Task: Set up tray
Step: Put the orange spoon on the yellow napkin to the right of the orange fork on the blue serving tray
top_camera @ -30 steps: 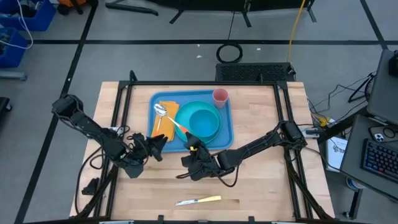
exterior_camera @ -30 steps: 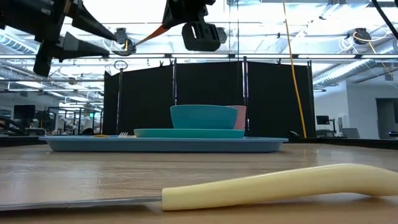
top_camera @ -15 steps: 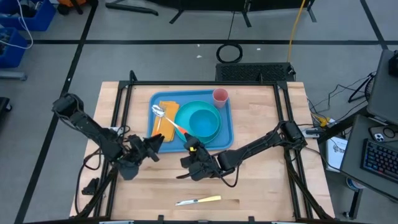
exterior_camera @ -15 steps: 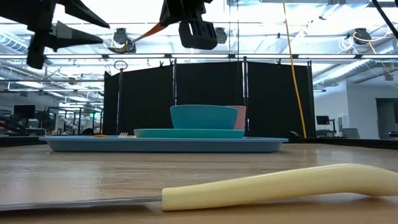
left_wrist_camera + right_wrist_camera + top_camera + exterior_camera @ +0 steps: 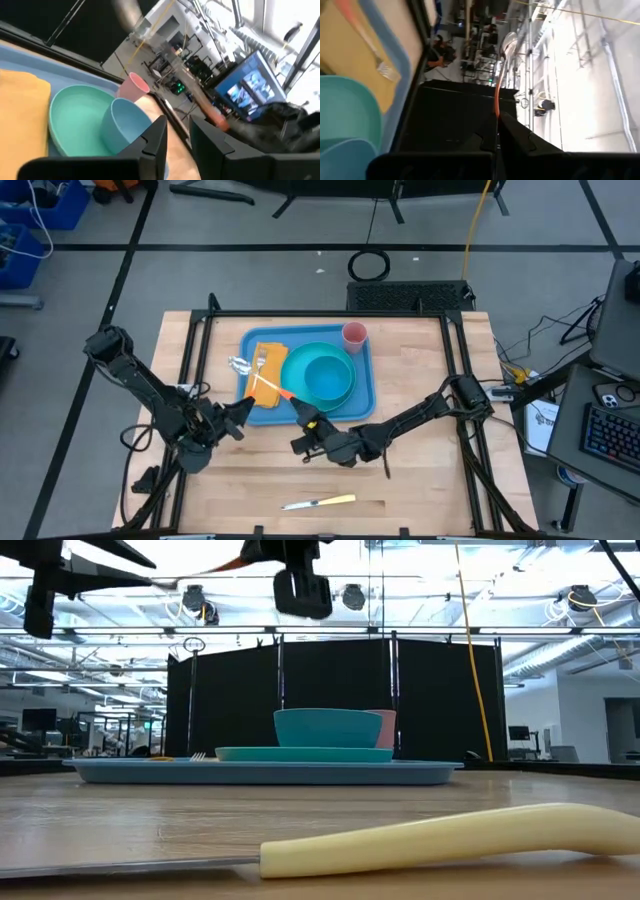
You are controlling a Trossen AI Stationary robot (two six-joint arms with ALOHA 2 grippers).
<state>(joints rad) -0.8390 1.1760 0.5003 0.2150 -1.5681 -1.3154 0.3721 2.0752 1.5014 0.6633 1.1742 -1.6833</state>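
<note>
My right gripper (image 5: 303, 423) clamps the orange-handled spoon (image 5: 262, 379), bowl raised just past the yellow napkin (image 5: 267, 368) on the tray (image 5: 366, 402) mid-worktop; my left gripper (image 5: 238, 413) fingers, narrowed and empty, wait alongside.

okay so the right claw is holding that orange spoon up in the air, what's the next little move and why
Probably lower the spoon toward the tray. The right claw is shut on its orange handle and holds it aloft, with the bowl end out past the yellow napkin, where a fork already lies. The left claw waits near the tray's front-left corner.
</note>
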